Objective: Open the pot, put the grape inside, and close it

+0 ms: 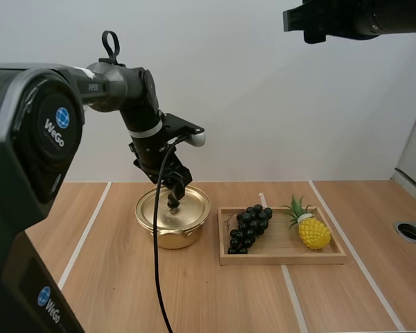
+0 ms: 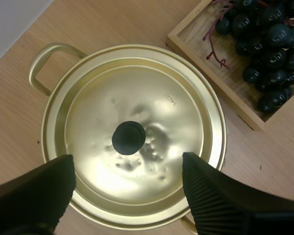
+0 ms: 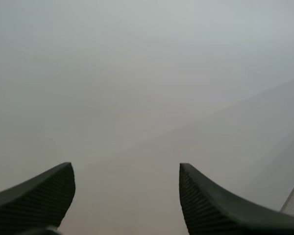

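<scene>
Hovering over the pot [image 1: 172, 236], my left gripper [image 2: 127, 161] has its fingers [image 2: 44, 191] spread wide apart, one on each side of the black knob [image 2: 129, 138], with a gap to it on both sides. The gold lid [image 2: 137, 93] sits shut on the pot. At the pot's 3 o'clock, just beside it, lies the wooden tray [image 1: 284, 258]. The grapes [image 1: 249, 227] rest at its 9 o'clock end, and a pineapple [image 1: 313, 232] lies toward 3 o'clock. My right gripper [image 3: 126, 169] is likewise spread, holding nothing.
</scene>
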`<act>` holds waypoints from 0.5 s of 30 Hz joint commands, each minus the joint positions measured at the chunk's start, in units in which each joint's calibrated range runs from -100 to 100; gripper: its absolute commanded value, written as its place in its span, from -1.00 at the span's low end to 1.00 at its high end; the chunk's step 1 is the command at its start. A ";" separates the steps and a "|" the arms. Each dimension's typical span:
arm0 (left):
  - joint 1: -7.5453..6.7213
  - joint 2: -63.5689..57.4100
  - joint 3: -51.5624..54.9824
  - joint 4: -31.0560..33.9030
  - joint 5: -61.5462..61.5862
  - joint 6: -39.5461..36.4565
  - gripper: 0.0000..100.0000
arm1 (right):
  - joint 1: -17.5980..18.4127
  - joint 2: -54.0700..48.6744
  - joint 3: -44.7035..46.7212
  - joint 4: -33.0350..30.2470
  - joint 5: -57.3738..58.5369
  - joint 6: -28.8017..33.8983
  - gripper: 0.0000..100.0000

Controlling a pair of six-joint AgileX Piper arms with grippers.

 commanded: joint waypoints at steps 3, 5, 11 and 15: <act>-0.54 2.44 -0.42 0.39 -3.06 0.30 1.00 | -0.26 -0.44 -0.37 -0.40 -0.10 -0.27 1.00; -0.73 3.26 -0.42 0.39 -4.38 0.30 1.00 | -0.26 -0.44 -0.37 -0.40 -0.10 -0.27 1.00; -1.07 5.51 -0.58 0.94 -8.60 0.18 1.00 | -0.26 -0.32 -0.37 -0.40 -0.10 -0.27 1.00; -1.07 6.86 -0.58 1.07 -10.79 0.18 1.00 | -0.26 -0.32 -0.37 -0.40 -0.10 -0.27 1.00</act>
